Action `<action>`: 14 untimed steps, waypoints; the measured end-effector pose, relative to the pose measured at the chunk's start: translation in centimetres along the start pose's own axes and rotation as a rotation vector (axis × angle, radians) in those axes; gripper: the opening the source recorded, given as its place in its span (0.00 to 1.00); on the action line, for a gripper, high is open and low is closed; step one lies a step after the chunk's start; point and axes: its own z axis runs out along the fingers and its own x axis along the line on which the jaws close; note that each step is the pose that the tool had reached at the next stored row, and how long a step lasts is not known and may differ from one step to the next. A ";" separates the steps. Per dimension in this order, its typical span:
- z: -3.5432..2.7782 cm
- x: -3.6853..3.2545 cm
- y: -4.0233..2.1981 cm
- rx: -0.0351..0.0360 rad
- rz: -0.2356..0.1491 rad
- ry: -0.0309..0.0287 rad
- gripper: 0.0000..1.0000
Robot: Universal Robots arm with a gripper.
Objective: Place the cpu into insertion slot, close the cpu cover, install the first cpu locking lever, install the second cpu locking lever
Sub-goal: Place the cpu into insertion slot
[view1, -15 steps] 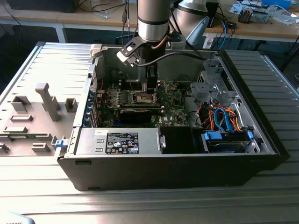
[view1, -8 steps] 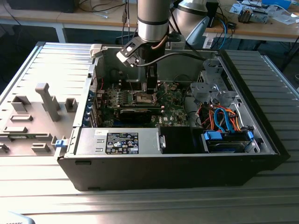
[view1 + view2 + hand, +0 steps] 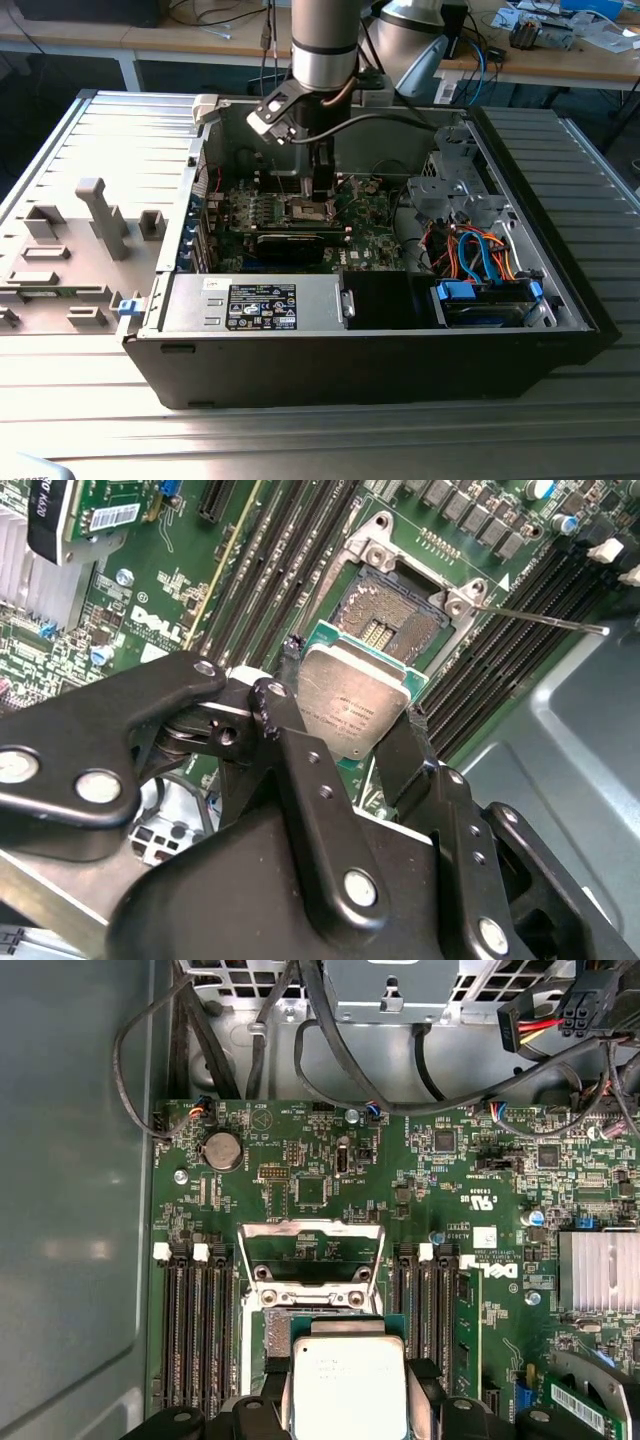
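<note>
Jaws gripping cpu [image 3: 352, 708], (first wrist view) cpu cover [image 3: 311, 1228] raised

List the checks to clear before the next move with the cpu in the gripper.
1. Grip: gripper shut on the cpu at two opposite edges: ok.
2. Socket open, contact field bare, nothing lying in it: ok.
3. Cpu cover raised off the socket, as in the first wrist view: ok.
4. Locking lever swung out, clear of the socket: ok.
5. Cpu corners and orientation matched to the socket: cannot tell.
6. Cpu seated in the socket: not ok; it hangs above the socket's near edge in both wrist views.
</note>
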 end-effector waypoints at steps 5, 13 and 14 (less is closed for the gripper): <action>0.09 0.00 -0.05 0.0000 0.000 0.0000 0.55; 0.31 0.01 -0.13 0.0000 0.000 0.0001 0.55; 0.33 0.01 -0.14 -0.0001 0.000 0.0000 0.55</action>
